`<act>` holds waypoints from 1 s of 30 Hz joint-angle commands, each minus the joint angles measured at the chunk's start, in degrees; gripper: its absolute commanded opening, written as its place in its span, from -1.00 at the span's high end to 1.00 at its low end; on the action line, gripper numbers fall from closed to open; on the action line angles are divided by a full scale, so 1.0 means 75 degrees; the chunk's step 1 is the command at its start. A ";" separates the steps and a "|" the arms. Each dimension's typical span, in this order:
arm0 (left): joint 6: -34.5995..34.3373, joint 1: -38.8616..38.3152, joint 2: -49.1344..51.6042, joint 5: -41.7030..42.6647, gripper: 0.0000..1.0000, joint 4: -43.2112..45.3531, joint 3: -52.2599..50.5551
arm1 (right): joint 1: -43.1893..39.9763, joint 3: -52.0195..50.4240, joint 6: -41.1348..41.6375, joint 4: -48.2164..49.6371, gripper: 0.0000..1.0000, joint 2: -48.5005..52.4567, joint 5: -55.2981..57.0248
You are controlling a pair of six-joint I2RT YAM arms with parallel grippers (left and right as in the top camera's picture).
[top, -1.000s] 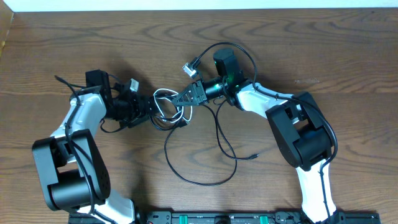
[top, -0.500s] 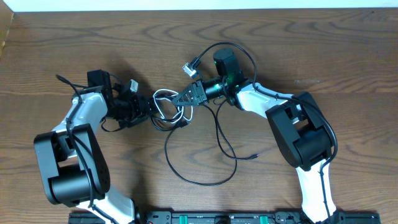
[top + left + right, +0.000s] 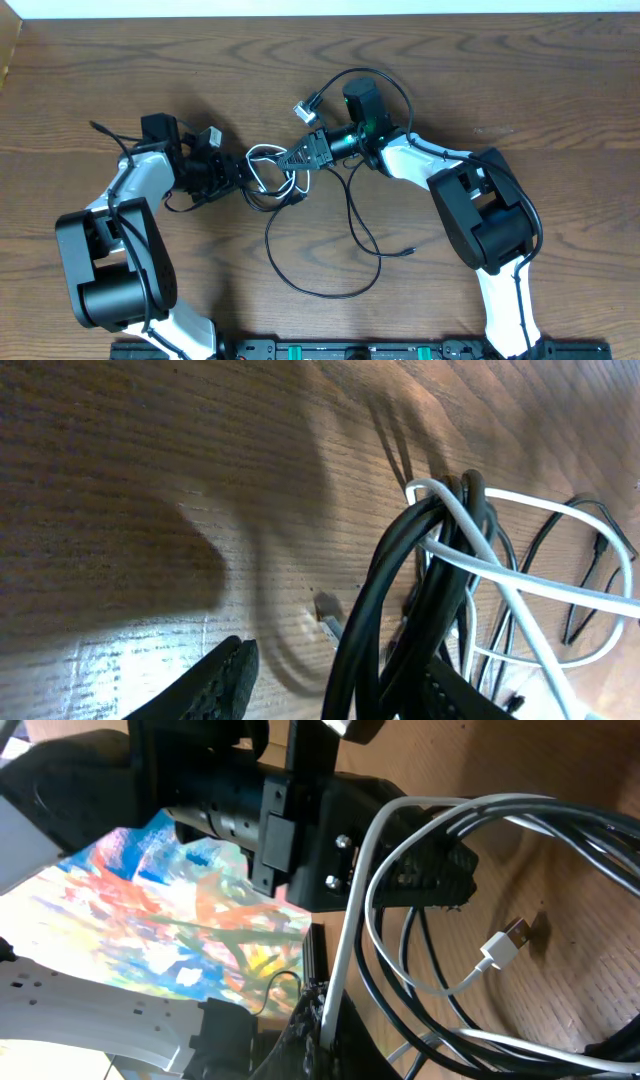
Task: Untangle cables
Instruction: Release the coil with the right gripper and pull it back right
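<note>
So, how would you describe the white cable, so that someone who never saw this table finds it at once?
On the brown wooden table, look near the middle, between the left claw and the right claw. A tangle of thin black cables lies there, with a short thin white cable looped through it; it is the only white strand among black ones.
</note>
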 commanded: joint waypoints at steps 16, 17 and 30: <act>-0.0731 0.0017 0.0102 -0.1093 0.85 0.0146 -0.0213 | -0.0067 0.0032 -0.0227 0.0484 0.97 -0.0545 -0.0481; -0.0731 0.0017 0.0102 -0.1090 0.85 0.0137 -0.0213 | -0.0061 0.0032 -0.0224 0.0478 0.98 -0.0644 -0.0481; -0.0726 0.0017 0.0102 -0.1090 0.85 -0.0289 -0.0213 | -0.0079 0.0032 -0.0099 0.0388 0.98 -0.2206 -0.0347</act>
